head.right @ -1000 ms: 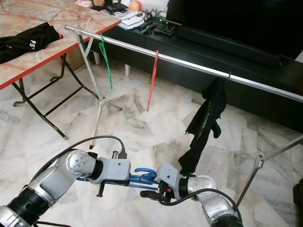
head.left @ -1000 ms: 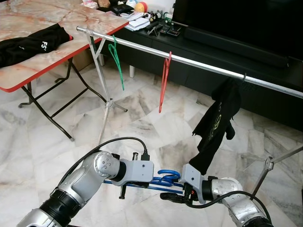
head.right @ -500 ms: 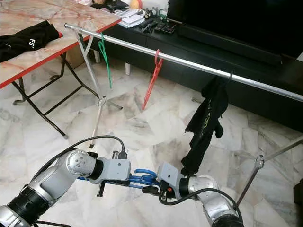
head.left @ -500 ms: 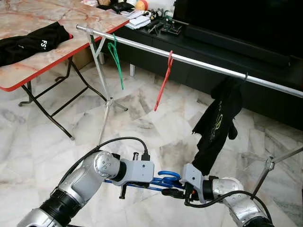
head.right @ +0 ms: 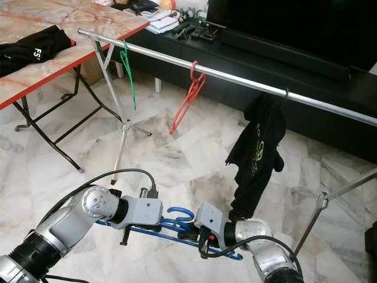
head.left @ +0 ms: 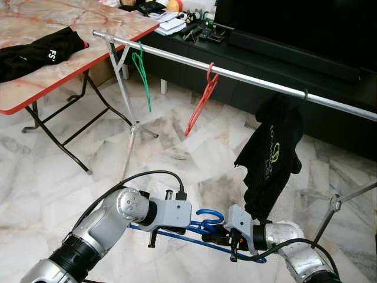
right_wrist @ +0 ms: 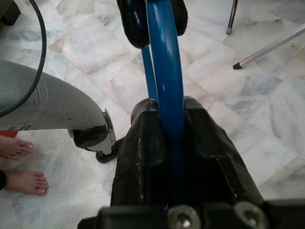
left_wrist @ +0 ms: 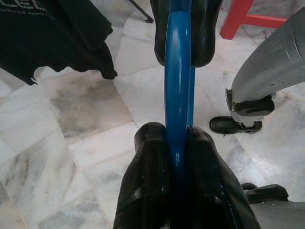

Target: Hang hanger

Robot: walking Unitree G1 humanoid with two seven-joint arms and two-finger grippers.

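Note:
Low in front of me, a blue plastic hanger is held by both grippers. My left gripper is shut on it near the hook, with the black fingers pressed on the blue bar. My right gripper is shut on the same hanger from the other side, close to the left one. The hanger's lower bar slopes down past the right wrist. Beyond stands a silver clothes rail. It carries a green hanger, a red hanger and a black shirt.
A folding table with a red edge stands at the left, with a black garment on it. A dark TV cabinet runs behind the rail. The rack's legs stand on the marble floor. A person's bare feet are nearby.
The blue hanger has tilted, its far end dropping past my right wrist, and the right gripper has stayed in place. The red hanger and black shirt have swung on the rail.

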